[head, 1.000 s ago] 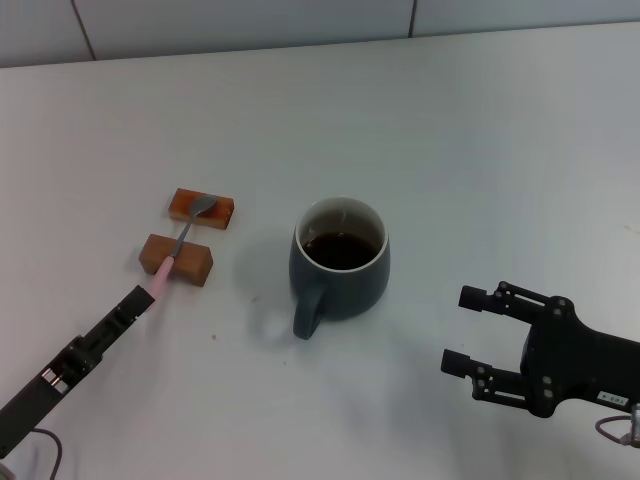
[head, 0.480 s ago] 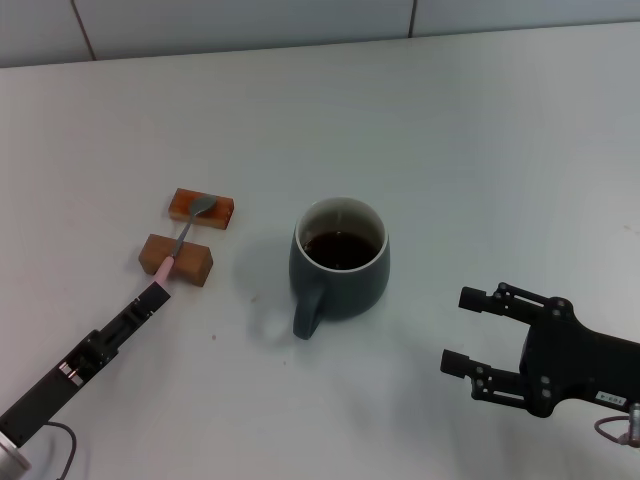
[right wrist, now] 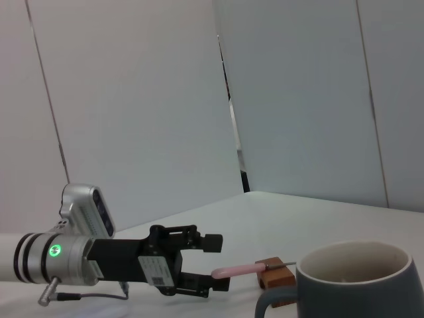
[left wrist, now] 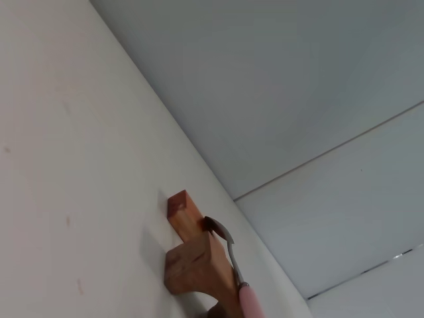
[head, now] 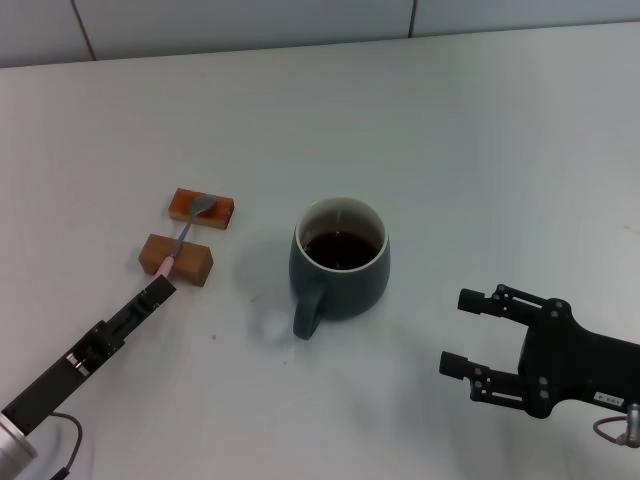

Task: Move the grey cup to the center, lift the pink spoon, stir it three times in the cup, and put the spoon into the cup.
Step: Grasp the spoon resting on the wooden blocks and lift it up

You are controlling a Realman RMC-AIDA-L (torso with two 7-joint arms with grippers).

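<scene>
The grey cup [head: 341,268] stands mid-table with dark liquid inside and its handle toward me; it also shows in the right wrist view [right wrist: 361,285]. The pink spoon [head: 183,238] lies across two orange-brown blocks, bowl on the far block, pink handle toward my left gripper; it also shows in the left wrist view [left wrist: 230,252]. My left gripper [head: 157,290] is open, and the right wrist view [right wrist: 215,263] shows its fingers on either side of the handle's end. My right gripper [head: 462,330] is open and empty, to the right of the cup and nearer me.
The far orange-brown block [head: 201,208] and the near one [head: 176,259] sit on the white table [head: 480,150] left of the cup. A grey wall [head: 250,20] runs along the table's far edge.
My left gripper has slid forward along the table toward the spoon and now covers the tip of the pink handle. The cup, spoon and right gripper have not moved.
</scene>
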